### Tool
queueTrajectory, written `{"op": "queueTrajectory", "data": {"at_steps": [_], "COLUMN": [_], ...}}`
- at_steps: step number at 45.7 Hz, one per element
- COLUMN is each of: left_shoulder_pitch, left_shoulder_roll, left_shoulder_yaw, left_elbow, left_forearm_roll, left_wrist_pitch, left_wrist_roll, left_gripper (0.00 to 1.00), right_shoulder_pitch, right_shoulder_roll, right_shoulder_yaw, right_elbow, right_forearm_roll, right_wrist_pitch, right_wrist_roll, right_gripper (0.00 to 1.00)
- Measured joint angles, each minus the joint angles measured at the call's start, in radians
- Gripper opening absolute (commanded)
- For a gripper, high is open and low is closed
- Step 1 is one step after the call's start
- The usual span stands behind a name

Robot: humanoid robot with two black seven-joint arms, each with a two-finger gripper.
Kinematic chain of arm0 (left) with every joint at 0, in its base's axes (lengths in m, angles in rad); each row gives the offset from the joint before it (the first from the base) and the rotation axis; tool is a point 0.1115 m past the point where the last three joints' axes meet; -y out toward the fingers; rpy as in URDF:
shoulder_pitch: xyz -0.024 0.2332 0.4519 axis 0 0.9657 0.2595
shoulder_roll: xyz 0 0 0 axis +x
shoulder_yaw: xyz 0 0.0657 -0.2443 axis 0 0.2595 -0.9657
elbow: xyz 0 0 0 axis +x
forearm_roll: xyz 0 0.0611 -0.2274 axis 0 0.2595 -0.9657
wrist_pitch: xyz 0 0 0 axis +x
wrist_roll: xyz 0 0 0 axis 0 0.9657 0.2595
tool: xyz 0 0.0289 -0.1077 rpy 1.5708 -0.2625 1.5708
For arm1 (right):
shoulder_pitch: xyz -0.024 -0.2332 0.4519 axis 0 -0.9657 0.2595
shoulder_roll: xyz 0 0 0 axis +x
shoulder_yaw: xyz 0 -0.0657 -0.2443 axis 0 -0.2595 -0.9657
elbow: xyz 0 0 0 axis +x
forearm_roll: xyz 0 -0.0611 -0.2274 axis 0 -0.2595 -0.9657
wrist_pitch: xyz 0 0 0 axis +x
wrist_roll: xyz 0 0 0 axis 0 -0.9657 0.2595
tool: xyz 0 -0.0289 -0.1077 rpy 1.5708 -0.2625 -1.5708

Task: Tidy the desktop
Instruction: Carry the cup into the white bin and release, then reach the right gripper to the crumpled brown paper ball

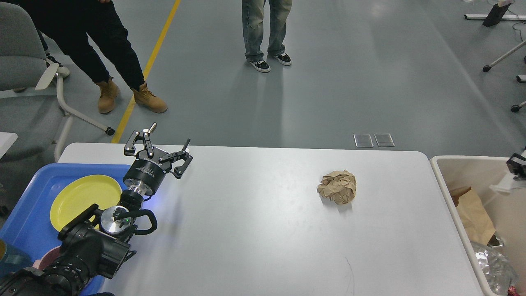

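Note:
The desktop is a wide white tabletop. A crumpled brown paper ball lies alone on its right half. At the desktop's far left corner my left gripper hovers open, holding nothing. Of my right gripper only a small dark piece shows at the right edge, above the beige bin, with a sliver of something white just below it. Its fingers are cut off by the frame.
A blue tray at the left holds a yellow plate and a pink bowl. The bin contains a brown paper bag and clear plastic. Two people stand beyond the table, beside a grey chair.

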Motion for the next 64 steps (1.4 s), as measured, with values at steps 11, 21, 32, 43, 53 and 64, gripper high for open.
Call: {"op": "queueTrajectory", "data": {"at_steps": [11, 21, 32, 43, 53, 64], "left_shoulder_pitch": [0.0, 0.0, 0.0, 0.0, 0.0, 0.0], "left_shoulder_roll": [0.0, 0.0, 0.0, 0.0, 0.0, 0.0], "left_shoulder_yaw": [0.0, 0.0, 0.0, 0.0, 0.0, 0.0], "left_elbow": [0.0, 0.0, 0.0, 0.0, 0.0, 0.0], "left_forearm_roll": [0.0, 0.0, 0.0, 0.0, 0.0, 0.0], "left_wrist_pitch": [0.0, 0.0, 0.0, 0.0, 0.0, 0.0], "left_wrist_roll": [0.0, 0.0, 0.0, 0.0, 0.0, 0.0], "left_gripper": [0.96, 0.96, 0.96, 0.96, 0.96, 0.96], "right_shoulder_pitch": [-0.095, -0.088, 0.015, 0.396, 0.701, 0.6], "right_shoulder_roll": [0.064, 0.124, 0.155, 0.186, 0.272, 0.46], "right_shoulder_yaw": [0.003, -0.012, -0.016, -0.15, -0.21, -0.198], "right_elbow": [-0.077, -0.073, -0.03, 0.187, 0.458, 0.487], "right_forearm_roll": [0.002, 0.002, 0.0, 0.0, 0.001, 0.001], "right_wrist_pitch": [-0.047, -0.046, -0.031, 0.079, 0.127, 0.11], "right_wrist_roll": [0.001, 0.001, -0.002, -0.004, -0.001, -0.002], "right_gripper": [1.0, 1.0, 1.0, 1.0, 1.0, 1.0]}}
